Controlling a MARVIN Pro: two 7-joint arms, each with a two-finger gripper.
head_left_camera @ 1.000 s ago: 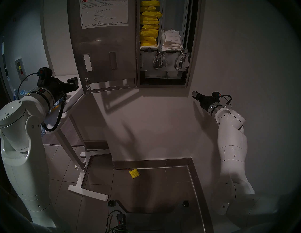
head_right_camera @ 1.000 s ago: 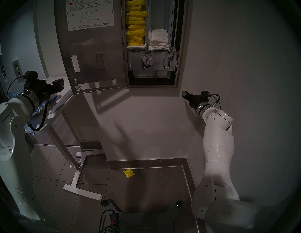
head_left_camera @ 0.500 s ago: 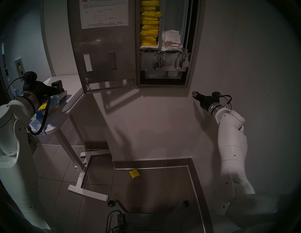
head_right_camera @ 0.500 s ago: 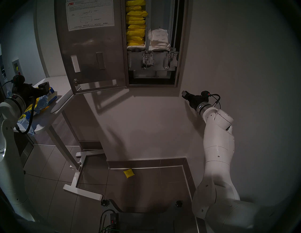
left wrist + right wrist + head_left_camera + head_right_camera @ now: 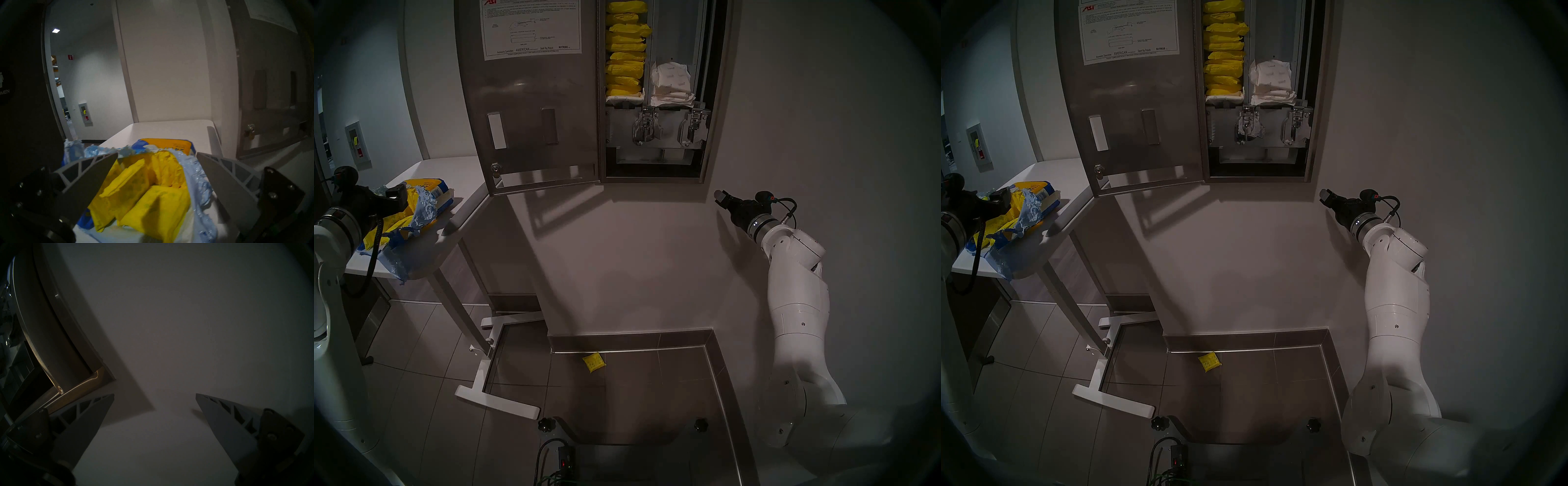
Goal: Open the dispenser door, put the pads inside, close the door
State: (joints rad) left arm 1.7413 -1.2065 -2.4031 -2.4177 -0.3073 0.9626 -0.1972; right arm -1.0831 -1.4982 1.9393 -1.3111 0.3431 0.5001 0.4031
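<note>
The dispenser door (image 5: 534,101) (image 5: 1134,101) stands swung open to the left, its white instruction sheet facing me. Yellow pads (image 5: 624,51) fill the cabinet's left column. More yellow pads (image 5: 141,190) lie in a torn bag on the table. One yellow pad (image 5: 594,362) (image 5: 1209,362) lies on the floor by the wall. My left gripper (image 5: 395,197) (image 5: 157,153) hovers open just above the bag's pads, holding nothing. My right gripper (image 5: 719,197) (image 5: 154,394) is open and empty near the wall, below the cabinet's right corner.
The torn blue-and-yellow bag (image 5: 426,210) rests on a white table (image 5: 466,176) under the open door. White wrapped pads (image 5: 670,81) sit in the cabinet's right column. The table's white foot (image 5: 497,400) lies on the tiles. A doorway (image 5: 57,84) opens at far left.
My left arm has swung left, away from the door's lower corner, and come over the bag on the table. The right arm has not moved.
</note>
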